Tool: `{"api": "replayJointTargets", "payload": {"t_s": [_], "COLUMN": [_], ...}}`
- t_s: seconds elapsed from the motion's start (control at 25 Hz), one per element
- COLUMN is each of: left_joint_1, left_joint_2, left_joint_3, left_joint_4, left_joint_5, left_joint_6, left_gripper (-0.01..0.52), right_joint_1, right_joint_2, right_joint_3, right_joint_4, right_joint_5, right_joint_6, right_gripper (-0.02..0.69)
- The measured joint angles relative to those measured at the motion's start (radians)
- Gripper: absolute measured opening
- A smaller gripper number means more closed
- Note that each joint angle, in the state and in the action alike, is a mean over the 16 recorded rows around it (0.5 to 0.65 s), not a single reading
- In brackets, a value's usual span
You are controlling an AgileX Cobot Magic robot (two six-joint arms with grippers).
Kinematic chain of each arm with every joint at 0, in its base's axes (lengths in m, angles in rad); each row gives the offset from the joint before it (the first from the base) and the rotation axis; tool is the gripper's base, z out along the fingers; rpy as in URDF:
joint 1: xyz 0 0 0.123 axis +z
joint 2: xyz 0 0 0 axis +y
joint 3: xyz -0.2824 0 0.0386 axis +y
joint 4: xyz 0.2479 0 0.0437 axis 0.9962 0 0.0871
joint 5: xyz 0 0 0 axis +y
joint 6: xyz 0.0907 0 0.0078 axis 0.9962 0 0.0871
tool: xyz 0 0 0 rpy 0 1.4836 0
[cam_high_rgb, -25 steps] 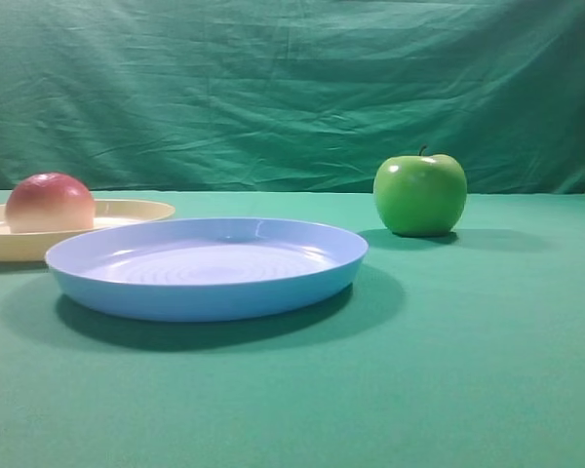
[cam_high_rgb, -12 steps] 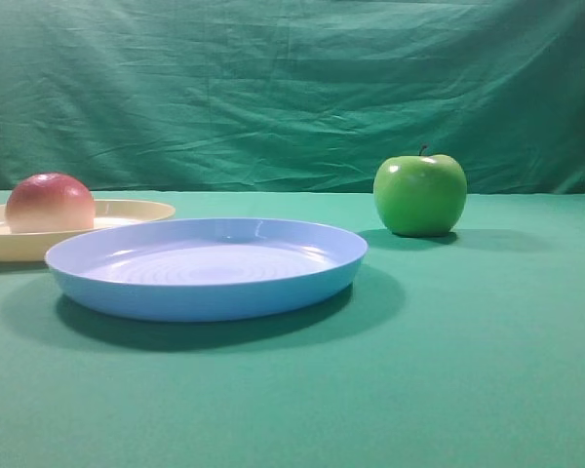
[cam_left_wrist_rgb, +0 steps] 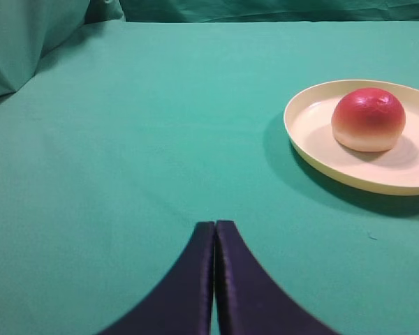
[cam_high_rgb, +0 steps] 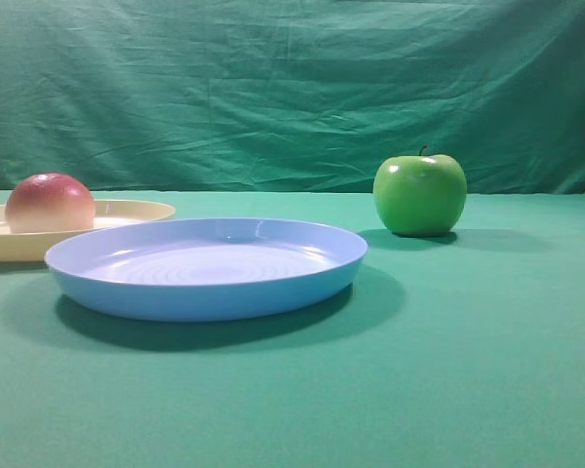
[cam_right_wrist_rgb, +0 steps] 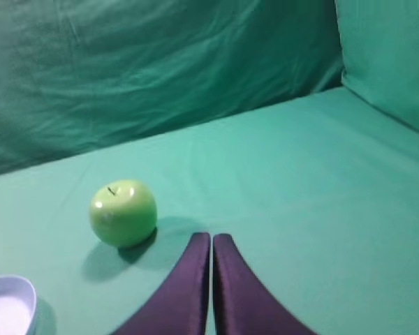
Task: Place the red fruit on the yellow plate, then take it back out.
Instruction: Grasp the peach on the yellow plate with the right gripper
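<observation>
Left wrist | red fruit [cam_left_wrist_rgb: 368, 118] in yellow plate [cam_left_wrist_rgb: 314, 150] | both end effectors clenched, empty

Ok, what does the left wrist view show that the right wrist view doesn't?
Only the left wrist view: the red fruit sitting on the yellow plate, and the left gripper, shut and empty. Only the right wrist view: the green apple, an edge of the blue plate, and the right gripper, shut and empty. Both: the green cloth on the table.
</observation>
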Motion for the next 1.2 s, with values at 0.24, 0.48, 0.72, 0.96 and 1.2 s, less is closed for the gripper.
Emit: {"api": "replayJointTargets", "payload": {"t_s": [0.24, 0.48, 0.72, 0.96, 1.2], "left_joint_1": [0.000, 0.000, 0.000, 0.000, 0.000], "left_joint_2": [0.000, 0.000, 0.000, 0.000, 0.000], "left_joint_3": [0.000, 0.000, 0.000, 0.000, 0.000], "left_joint_4": [0.000, 0.000, 0.000, 0.000, 0.000], "left_joint_5": [0.000, 0.000, 0.000, 0.000, 0.000], "left_joint_6": [0.000, 0.000, 0.000, 0.000, 0.000], "left_gripper": [0.000, 0.000, 0.000, 0.000, 0.000], "right_joint_1": [0.000, 0.000, 0.000, 0.000, 0.000], "right_joint_2": [0.085, 0.188, 0.250, 0.258, 0.283], "right_joint_3": [-0.134, -0.297, -0.397, -0.432, -0.467], "right_joint_4": [0.028, 0.034, 0.063, 0.114, 0.165], "right_joint_5": [-0.042, -0.003, 0.071, 0.146, 0.206], "right_joint_6": [0.001, 0.002, 0.002, -0.049, -0.178], "right_gripper": [0.000, 0.000, 0.000, 0.000, 0.000]}}
